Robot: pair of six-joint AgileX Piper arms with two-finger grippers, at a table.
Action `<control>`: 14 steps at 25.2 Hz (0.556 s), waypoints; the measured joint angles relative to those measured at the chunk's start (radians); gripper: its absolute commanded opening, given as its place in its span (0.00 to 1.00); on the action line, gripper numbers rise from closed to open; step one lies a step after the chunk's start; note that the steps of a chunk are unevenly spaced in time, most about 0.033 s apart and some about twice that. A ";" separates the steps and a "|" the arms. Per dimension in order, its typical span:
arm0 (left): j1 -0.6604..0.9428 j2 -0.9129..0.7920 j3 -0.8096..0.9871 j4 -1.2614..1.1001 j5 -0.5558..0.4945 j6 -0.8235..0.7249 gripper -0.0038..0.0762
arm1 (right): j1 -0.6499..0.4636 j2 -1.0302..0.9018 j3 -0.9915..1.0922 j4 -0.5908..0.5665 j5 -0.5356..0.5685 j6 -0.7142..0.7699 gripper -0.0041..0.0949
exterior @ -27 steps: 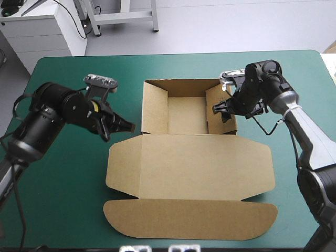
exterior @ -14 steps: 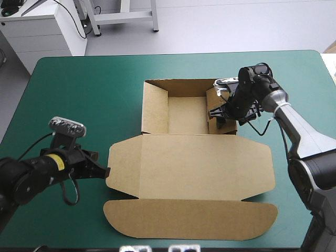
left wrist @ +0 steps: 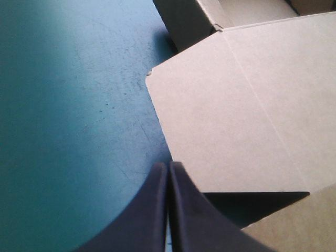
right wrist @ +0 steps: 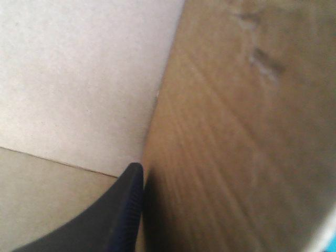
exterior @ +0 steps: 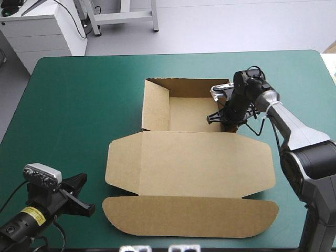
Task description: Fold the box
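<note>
The brown box (exterior: 199, 163) lies mid-table as an open tray at the back, with its lid flat toward the front. My right gripper (exterior: 223, 119) is at the tray's right wall, near the front corner, shut on the box. In the right wrist view one black finger (right wrist: 123, 210) presses the inside of that wall (right wrist: 236, 131), and the other finger is hidden behind the board. My left gripper (exterior: 84, 197) is shut and empty, well above the teal-green cover at the near left corner. The lid's left corner (left wrist: 157, 79) lies just ahead of the left gripper (left wrist: 168, 167).
The lid's rounded front flap (exterior: 189, 218) lies flat close to the table's near edge. Bare teal-green cover (exterior: 73, 105) stretches left of the box and behind the tray. The tray's left wall (exterior: 155, 107) stands upright.
My left arm has drawn back from beside the tray's left wall to the near left corner. My right gripper has moved down at the right wall.
</note>
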 measured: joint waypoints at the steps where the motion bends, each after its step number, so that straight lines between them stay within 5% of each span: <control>1: 0.000 -0.009 0.010 0.004 -0.002 0.000 0.04 | 0.000 0.003 -0.008 -0.008 0.003 -0.002 0.02; 9: 0.000 -0.022 0.028 0.023 -0.016 0.001 0.04 | -0.016 -0.017 -0.223 -0.263 0.014 -0.004 0.02; 14: 0.000 -0.022 0.028 0.023 -0.016 0.001 0.04 | -0.179 -0.063 -0.365 -0.433 0.018 0.011 0.02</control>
